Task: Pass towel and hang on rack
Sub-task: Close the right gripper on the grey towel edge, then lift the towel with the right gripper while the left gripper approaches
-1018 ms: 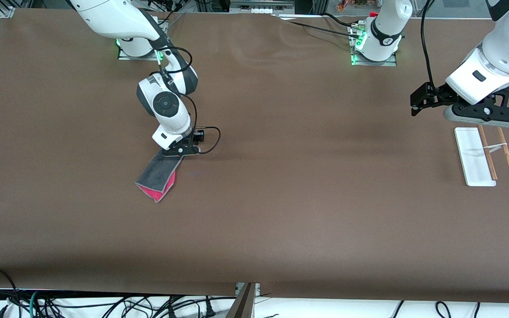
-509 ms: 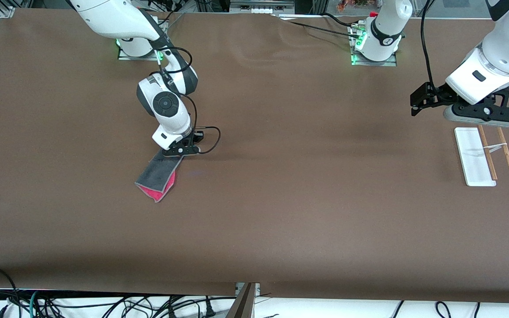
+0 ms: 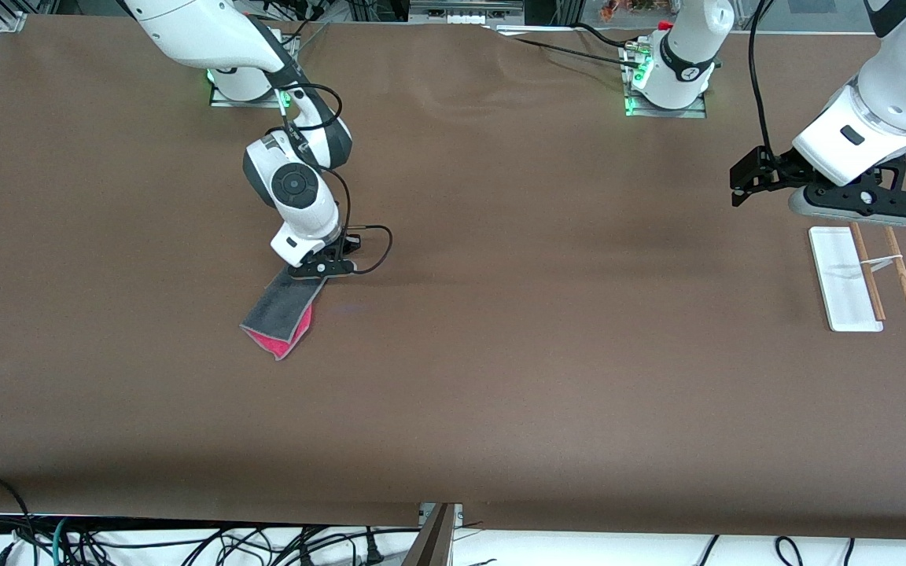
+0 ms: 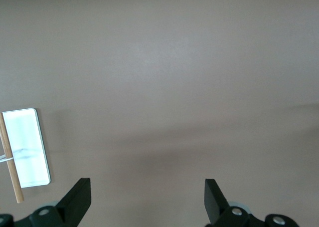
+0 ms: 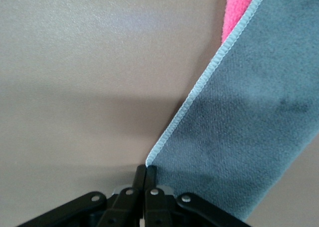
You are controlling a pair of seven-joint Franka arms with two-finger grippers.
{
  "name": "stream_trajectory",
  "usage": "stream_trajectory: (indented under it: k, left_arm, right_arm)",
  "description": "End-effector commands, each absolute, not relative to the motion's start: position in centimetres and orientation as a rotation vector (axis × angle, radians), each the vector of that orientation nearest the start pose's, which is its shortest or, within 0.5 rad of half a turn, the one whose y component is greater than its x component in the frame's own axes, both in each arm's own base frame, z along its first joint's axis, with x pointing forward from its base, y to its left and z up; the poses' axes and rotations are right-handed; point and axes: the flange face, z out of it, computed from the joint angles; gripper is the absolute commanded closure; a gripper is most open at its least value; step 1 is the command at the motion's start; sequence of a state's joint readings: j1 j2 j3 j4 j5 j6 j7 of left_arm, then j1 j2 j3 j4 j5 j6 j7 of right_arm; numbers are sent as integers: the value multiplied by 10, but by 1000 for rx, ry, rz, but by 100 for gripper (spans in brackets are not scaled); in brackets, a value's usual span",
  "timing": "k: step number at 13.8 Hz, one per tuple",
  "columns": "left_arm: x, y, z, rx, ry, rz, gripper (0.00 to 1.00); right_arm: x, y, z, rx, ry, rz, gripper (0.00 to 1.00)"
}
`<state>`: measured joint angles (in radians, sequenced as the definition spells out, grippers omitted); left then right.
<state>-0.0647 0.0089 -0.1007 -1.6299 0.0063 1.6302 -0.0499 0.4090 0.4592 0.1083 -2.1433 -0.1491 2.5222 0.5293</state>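
- Right gripper [image 3: 321, 271]: low over the table, at the towel's corner farthest from the front camera. The right wrist view shows its fingers [image 5: 144, 179] pressed together on that corner, with the light stitched edge running out from between them.
- Towel [image 3: 280, 310]: lies toward the right arm's end of the table, grey side up. It is folded, and a pink-red strip shows along the edge nearest the front camera. The gripped corner is not yet lifted; whether the rest lies fully flat cannot be told.
- Left gripper [image 3: 854, 203]: in the air over bare table beside the rack. The left wrist view shows its fingers [image 4: 77, 202] spread wide apart, with only bare table between them. This arm waits.
- Rack [image 3: 842, 279]: at the left arm's end of the table, well apart from the towel. Its white base lies flat, with two brown rods beside it and a thin white crosspiece joining them. Nothing hangs on it.
- Table [image 3: 547, 377]: brown covering, slightly rippled near the arm bases.
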Motion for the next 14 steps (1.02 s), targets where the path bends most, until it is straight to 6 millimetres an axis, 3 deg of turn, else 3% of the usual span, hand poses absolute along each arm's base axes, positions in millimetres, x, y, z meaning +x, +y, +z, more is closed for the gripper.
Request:
stream_trajectory:
  k: [1, 4, 9, 14]
  left_arm:
    - [556, -93, 602, -3108, 178, 16, 0]
    - [556, -92, 602, -3108, 176, 16, 0]
    - [556, -92, 602, -3108, 176, 16, 0]
    - [554, -101, 602, -3104, 207, 30, 0]
  right_arm:
    - [494, 279, 205, -3204, -195, 31, 100]
    - [524, 288, 250, -3239, -160, 78, 100]
    - [569, 305, 346, -3253, -82, 217, 100]
    - [584, 323, 446, -3124, -16, 434, 100]
